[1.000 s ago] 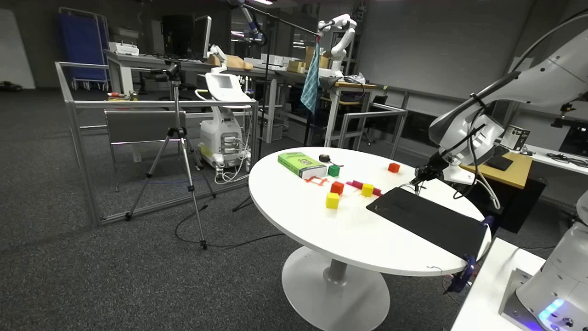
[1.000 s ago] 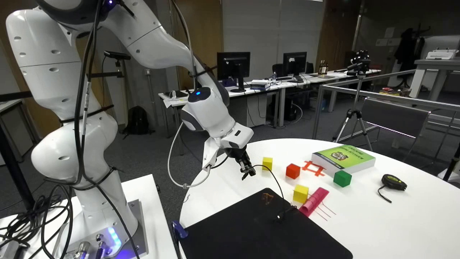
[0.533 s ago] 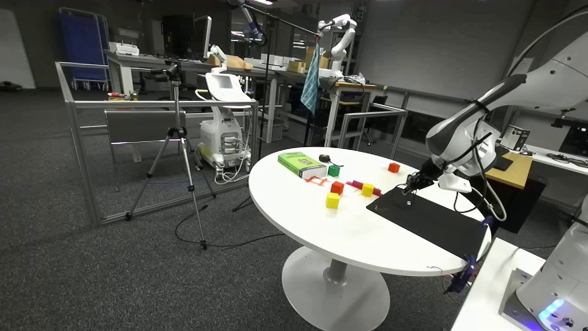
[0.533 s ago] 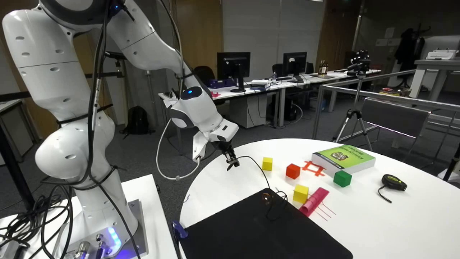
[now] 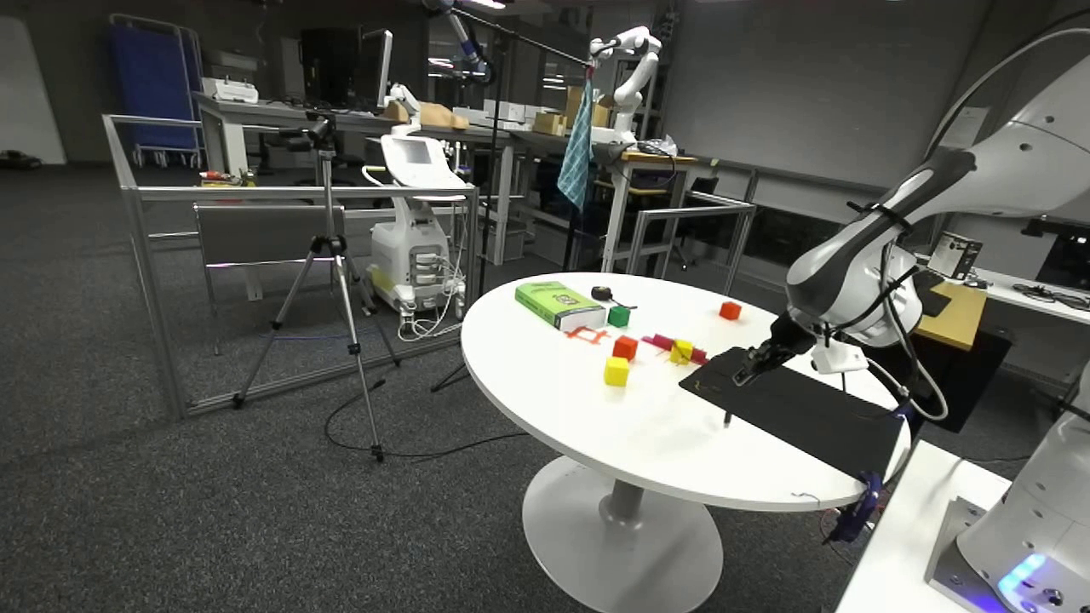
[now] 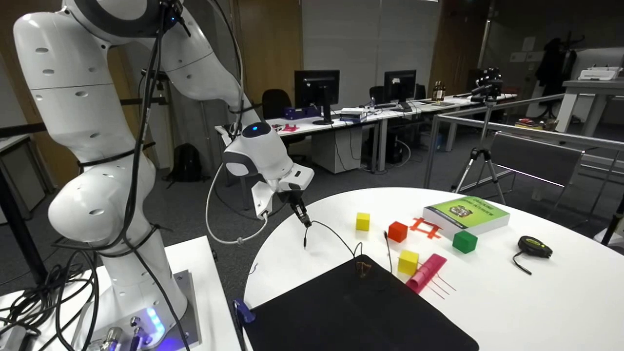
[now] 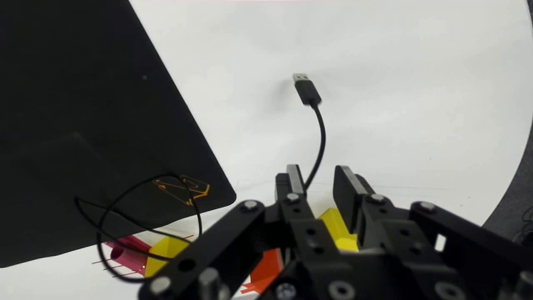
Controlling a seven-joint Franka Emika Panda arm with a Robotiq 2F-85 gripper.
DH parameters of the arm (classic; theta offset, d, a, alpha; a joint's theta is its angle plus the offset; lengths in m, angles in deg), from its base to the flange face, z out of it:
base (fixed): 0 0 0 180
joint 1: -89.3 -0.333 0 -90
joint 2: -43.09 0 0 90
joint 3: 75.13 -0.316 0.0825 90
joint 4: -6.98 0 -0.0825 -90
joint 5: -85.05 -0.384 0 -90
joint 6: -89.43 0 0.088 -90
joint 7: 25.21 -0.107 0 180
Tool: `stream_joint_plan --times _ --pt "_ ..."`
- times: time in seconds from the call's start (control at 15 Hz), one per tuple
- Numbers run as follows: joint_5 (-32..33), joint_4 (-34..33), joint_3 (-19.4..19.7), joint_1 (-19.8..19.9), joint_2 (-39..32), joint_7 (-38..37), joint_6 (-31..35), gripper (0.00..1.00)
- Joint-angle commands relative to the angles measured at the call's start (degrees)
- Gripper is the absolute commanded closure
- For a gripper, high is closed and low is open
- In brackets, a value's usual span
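The USB cable (image 7: 323, 133) runs beside one fingertip (image 7: 295, 179) of the parted, released claw (image 7: 320, 177); its plug (image 7: 308, 92) hangs over the tabletop (image 7: 416, 104), between the black mat (image 7: 104, 104) and the curved edge.

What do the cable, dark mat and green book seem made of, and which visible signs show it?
Cable: likely smooth plastic or rubber, a black cord bending in a curve; its silvery plug tip looks metal.
Dark mat: perhaps rubber or cloth, matte, showing little glare.
Green book: probably paper, from its pale page edges; the printed cover looks like smooth card.
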Motion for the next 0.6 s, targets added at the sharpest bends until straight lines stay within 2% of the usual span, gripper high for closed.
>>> stream_joint_plan --times 0.0,0.33,0.4,0.53 --pt "1.27 0.0 -1.13 0.26 -1.8 0.79 2.94 0.4" --pt "1.23 -0.03 0.31 0.91 -1.17 3.19 4.02 0.04" --pt "1.36 -0.06 0.87 1.37 -0.84 4.61 4.13 0.0" --pt "2.29 -0.18 2.93 3.19 0.12 9.04 2.51 0.0"
